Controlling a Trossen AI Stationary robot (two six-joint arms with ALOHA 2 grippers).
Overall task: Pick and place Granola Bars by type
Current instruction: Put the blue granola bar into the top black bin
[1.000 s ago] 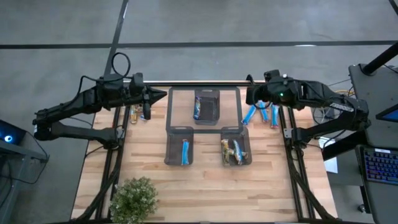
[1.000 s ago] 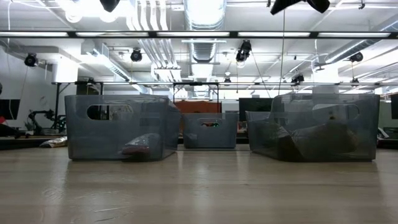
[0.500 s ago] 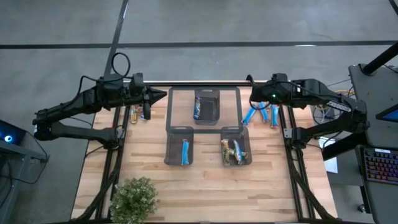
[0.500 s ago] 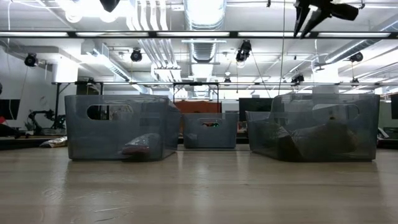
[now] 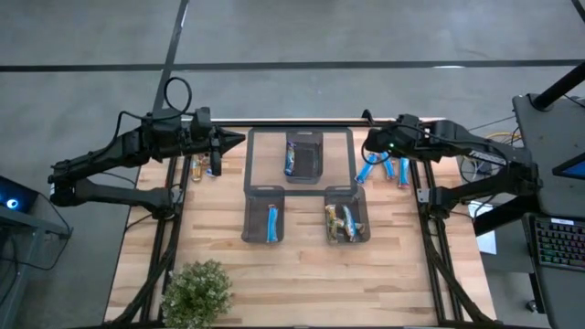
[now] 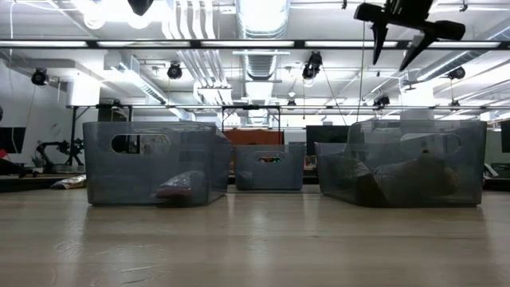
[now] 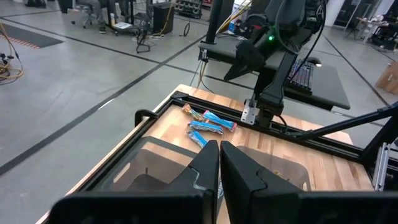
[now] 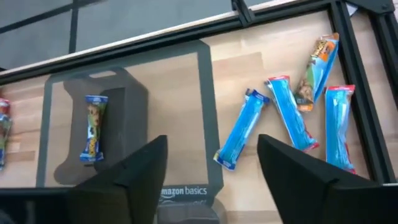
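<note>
While right gripper (image 8: 211, 165) hovers spread wide, empty, above loose granola bars (image 8: 287, 112), left gripper (image 7: 219, 163) waits closed, empty.

Wooden bench (image 5: 302, 274) with bins, loose bars and a plant

Three dark plastic bins (image 5: 303, 153) sit mid-bench; four loose granola bars (image 5: 384, 167) lie beside them on one side, two more bars (image 5: 201, 167) opposite, and a potted plant (image 5: 196, 293) stands at a near corner.
</note>
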